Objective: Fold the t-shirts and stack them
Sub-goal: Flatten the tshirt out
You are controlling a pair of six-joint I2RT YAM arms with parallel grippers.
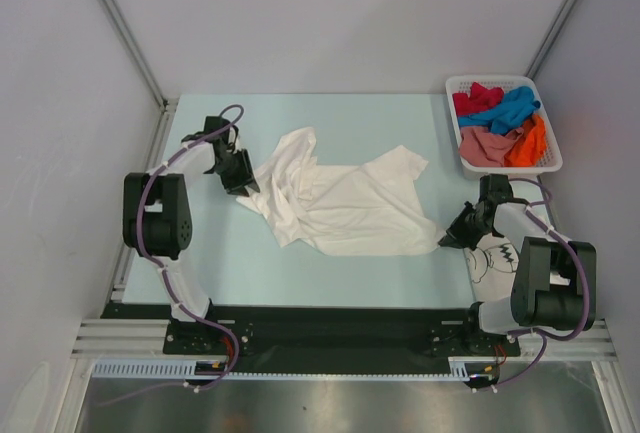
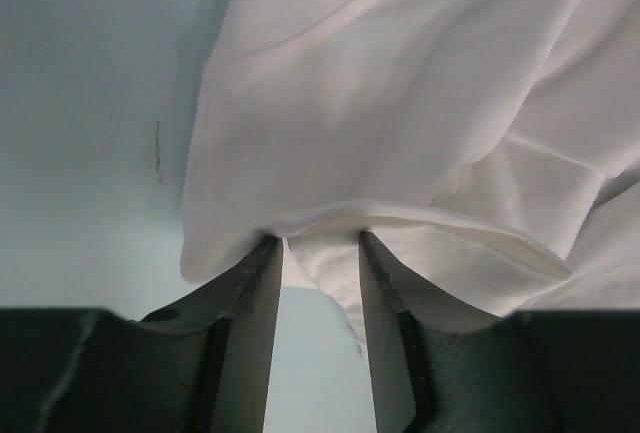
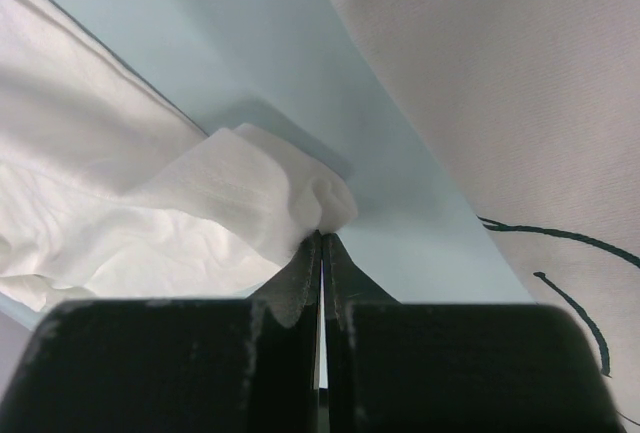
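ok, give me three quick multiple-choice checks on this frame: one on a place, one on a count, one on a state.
1. Where is the basket on the table?
A) far right corner
B) far left corner
C) near edge, centre

2. How many cloth colours show in the basket?
A) two
B) four
C) six

3. The fingers of the right gripper are:
A) wide open over bare table
B) shut on a corner of the plain white t-shirt
C) clamped on the basket rim

Answers:
1 A: it sits at the top right of the top view.
2 B: red cloth, blue cloth, pink cloth, orange cloth.
3 B: the right wrist view shows the fingers closed with a white fold pinched at their tips.
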